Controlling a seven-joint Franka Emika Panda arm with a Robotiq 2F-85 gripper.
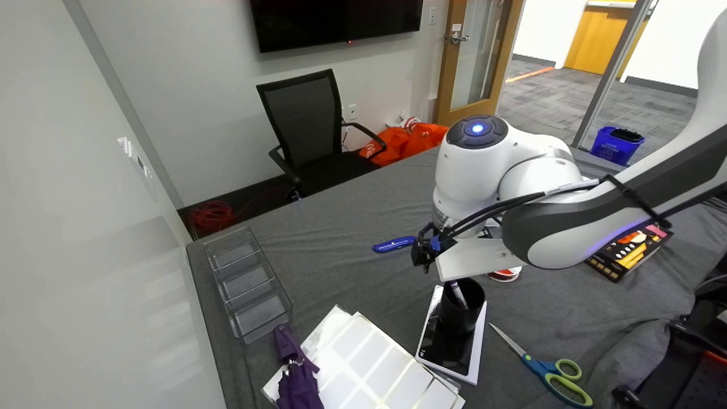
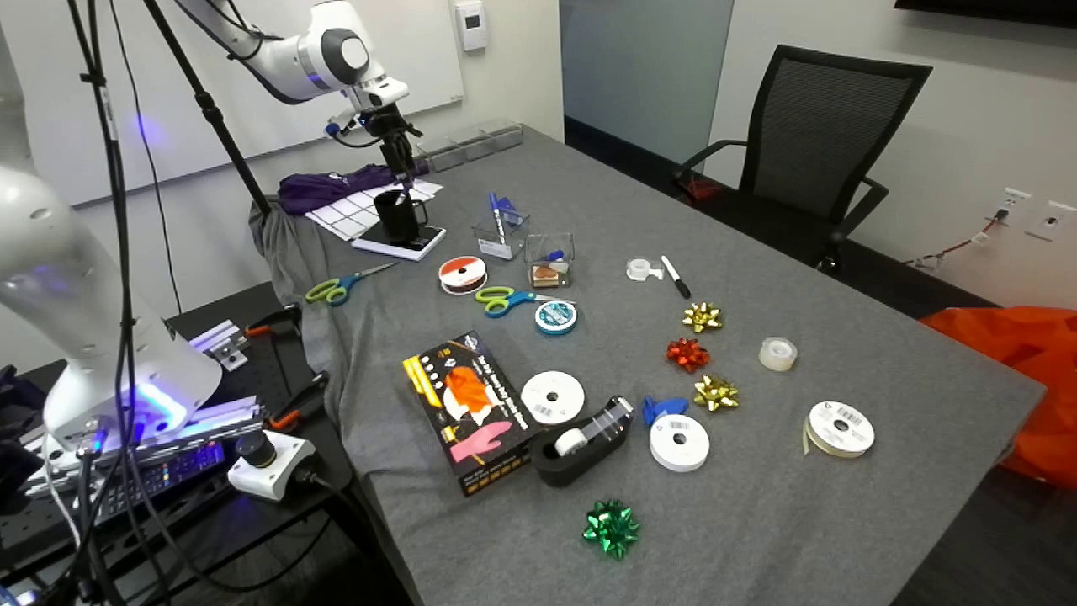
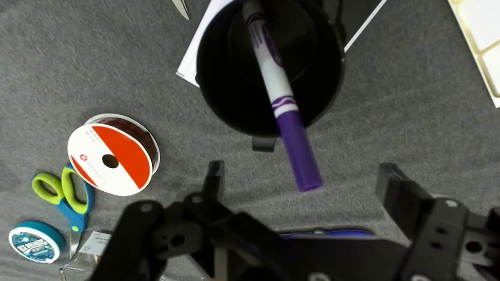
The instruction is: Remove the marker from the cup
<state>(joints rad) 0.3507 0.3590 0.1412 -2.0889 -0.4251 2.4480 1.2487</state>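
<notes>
The marker has a white barrel and a dark purple cap. It stands tilted in the black cup, its cap sticking out over the rim. In the exterior views the marker and the cup also show; the cup stands on a white-edged tablet. My gripper is open, with the marker's cap end between its two fingers in the wrist view and touching neither. In an exterior view the gripper is just above the cup. In the view from the wall side, the arm hides only part of the gripper.
The tablet lies under the cup, beside label sheets and scissors. A ribbon spool and a blue utility knife lie near. Clear bins hold pens behind the spool. A clear divided tray stands at the table edge.
</notes>
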